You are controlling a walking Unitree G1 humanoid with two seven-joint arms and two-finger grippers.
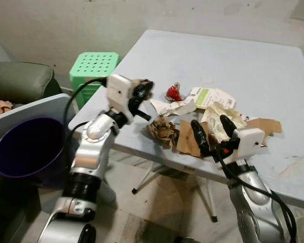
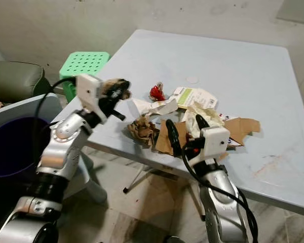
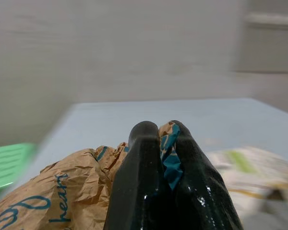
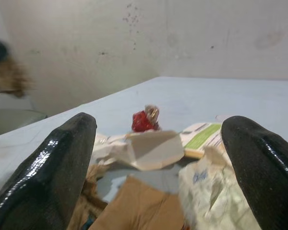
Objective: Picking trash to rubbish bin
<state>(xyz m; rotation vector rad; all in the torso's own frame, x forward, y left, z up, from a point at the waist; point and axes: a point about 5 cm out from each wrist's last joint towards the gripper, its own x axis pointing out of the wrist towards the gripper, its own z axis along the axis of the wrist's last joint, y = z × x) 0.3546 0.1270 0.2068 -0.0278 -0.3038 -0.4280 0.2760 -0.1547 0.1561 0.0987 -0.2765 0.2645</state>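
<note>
The pale blue, smooth plastic desk (image 1: 273, 66) is showing a matt, scuffed top. The left tool (image 1: 142, 92), of glossy black rubbery fingers (image 3: 149, 191), is gripping a crumpled brown paper bag with blue print (image 3: 62, 191), its surface looking rough and creased. The right tool (image 1: 212, 129) is showing the same wet-looking black shine on its spread fingers (image 4: 48, 177). Torn brown cardboard (image 1: 188, 139) is lying matt beside wrinkled white paper (image 1: 173, 107) and a shiny red foil wrapper (image 1: 173, 93). The purple plastic bin (image 1: 25, 152) is looking smooth, and the green perforated plastic stool (image 1: 93, 68) matt. The arms are gleaming silver metal.
</note>
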